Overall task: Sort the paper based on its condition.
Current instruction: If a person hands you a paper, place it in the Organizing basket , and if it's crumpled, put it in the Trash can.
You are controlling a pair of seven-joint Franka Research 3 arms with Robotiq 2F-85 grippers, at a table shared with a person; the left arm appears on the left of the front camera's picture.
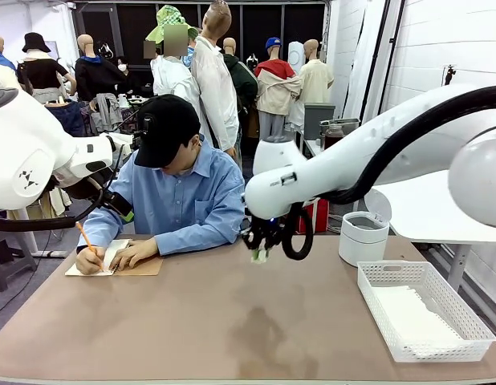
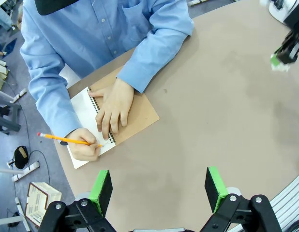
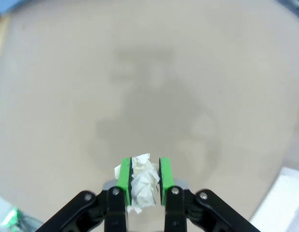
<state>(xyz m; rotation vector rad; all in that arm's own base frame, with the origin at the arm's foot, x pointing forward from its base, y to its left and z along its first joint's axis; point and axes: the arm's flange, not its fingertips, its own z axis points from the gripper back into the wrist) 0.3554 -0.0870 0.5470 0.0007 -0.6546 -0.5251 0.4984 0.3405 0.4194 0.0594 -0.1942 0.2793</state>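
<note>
You get bright, even light, with a soft shadow near the middle of the counter (image 1: 152, 321). Your right wrist view looks hazy, perhaps defocused. Both wrist views bow at the edges.

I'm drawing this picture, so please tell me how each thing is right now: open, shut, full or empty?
Right tool: shut on crumpled paper.
Left tool: open, holding nothing.
Notebook: open, a person is writing in it.
Bin: lid up.
Basket: holds flat sheets.

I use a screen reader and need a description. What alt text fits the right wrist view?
The right gripper is shut on a wad of crumpled white paper, pinched between its green pads and held above the tan table.
</note>
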